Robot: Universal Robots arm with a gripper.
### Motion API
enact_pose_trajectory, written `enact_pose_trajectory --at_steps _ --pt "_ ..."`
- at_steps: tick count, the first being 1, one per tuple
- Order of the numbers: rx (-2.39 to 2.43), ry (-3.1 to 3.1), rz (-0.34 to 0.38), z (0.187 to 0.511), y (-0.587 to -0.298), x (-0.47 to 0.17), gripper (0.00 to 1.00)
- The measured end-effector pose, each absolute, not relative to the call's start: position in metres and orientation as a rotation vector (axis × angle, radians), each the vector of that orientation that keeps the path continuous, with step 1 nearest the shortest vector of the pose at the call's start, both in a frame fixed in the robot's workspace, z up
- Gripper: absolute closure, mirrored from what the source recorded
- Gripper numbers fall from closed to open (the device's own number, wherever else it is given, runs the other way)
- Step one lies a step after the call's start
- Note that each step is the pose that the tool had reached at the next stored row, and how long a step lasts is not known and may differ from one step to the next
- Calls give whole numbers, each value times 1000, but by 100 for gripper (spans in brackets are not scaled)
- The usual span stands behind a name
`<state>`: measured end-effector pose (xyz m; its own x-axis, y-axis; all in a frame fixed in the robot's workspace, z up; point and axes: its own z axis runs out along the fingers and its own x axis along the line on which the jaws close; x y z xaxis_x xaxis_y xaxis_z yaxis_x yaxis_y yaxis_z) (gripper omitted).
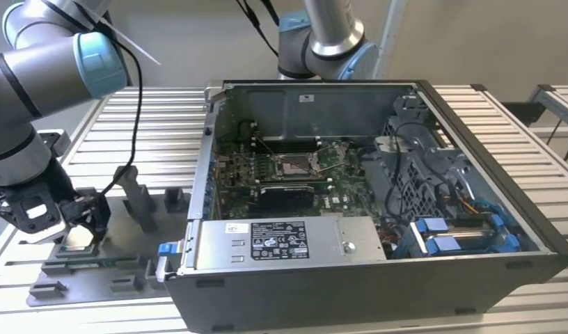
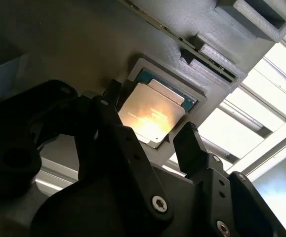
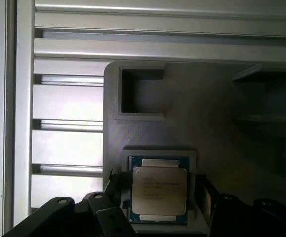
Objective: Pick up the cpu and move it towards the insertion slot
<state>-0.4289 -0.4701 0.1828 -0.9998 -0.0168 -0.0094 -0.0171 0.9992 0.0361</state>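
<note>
1. At the exterior view's left, the gripper (image 1: 80,224) hangs low over the grey fixture plate (image 1: 117,282), well apart from the open computer case (image 1: 358,296).
2. The cpu (image 3: 160,190) lies flat in its square nest on that plate. In both wrist views the fingers (image 2: 189,145) stand apart, one on each side of the chip, close to its edges, and as far as I can judge they grip nothing.
3. Further toward the exterior view's right, the insertion slot (image 1: 294,165) sits on the green board inside the case.
4. By my reading the approach is done. The grasp is not yet made, and the lift and the whole carry to the slot are left.
</note>
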Motion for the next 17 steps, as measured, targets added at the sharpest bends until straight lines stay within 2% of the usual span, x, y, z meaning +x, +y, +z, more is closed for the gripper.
enact_pose_trajectory --at_steps 17 --pt "-19 3132 57 184 -471 -429 0"
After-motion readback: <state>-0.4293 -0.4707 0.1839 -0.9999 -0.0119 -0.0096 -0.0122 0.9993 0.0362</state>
